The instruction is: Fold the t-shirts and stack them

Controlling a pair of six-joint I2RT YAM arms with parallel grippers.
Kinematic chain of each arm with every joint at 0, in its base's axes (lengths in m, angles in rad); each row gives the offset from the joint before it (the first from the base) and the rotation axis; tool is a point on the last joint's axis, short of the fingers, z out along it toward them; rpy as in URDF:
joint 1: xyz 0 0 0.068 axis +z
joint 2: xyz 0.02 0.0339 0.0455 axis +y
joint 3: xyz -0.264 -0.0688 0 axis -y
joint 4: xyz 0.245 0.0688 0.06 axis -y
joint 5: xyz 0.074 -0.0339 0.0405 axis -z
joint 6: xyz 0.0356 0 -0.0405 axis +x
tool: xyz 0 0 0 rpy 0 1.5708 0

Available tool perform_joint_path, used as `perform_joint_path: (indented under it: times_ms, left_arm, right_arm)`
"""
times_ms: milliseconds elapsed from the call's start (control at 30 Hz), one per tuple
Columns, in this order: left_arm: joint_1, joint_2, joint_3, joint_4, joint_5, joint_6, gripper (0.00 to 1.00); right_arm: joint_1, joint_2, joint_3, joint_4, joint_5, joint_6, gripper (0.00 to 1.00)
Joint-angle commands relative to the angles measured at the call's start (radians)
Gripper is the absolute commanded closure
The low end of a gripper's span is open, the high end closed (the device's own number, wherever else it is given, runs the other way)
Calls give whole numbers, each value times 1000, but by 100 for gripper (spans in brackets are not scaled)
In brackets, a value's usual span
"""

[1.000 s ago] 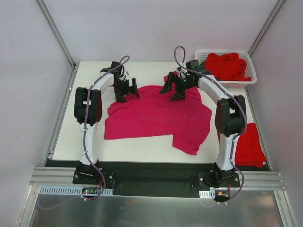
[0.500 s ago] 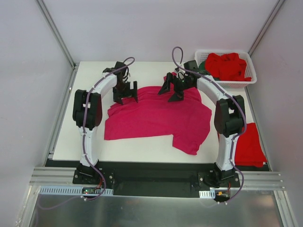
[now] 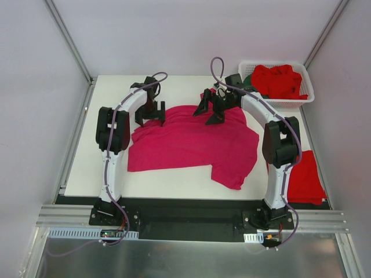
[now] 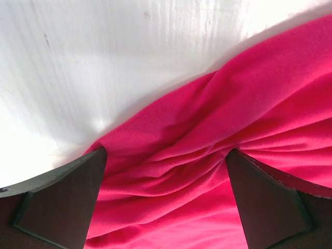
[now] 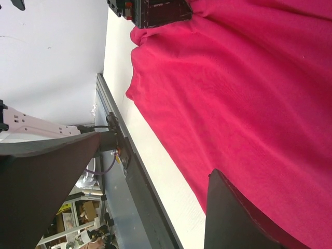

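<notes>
Magenta t-shirt lies spread and rumpled mid-table. Left pincer gapes wide, grips nothing, sits low over shirt's far left edge. Right pincer gapes wide too, empty, above shirt's far right part. Red t-shirts heaped in white basket at far right corner, dark green t-shirt tucked at its left end. Lone red t-shirt lies near right, on table's corner.

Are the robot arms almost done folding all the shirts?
Not nearly. One red shirt lies aside at the right, maybe finished. The pink shirt lies rumpled and unfolded, with the left gripper and right gripper open over its far edge. More red shirts and a green one wait in the basket.
</notes>
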Motion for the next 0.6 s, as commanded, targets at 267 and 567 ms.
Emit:
perform_joint_path:
  times_ms: [267,567]
  left_arm:
    - [-4,27,124,-59,-268,48,1]
    - [10,21,239,-80,-511,71,1]
  right_arm:
    - [6,-33,2,5,-41,-17,4]
    - [38,-45,3,5,-30,-51,4]
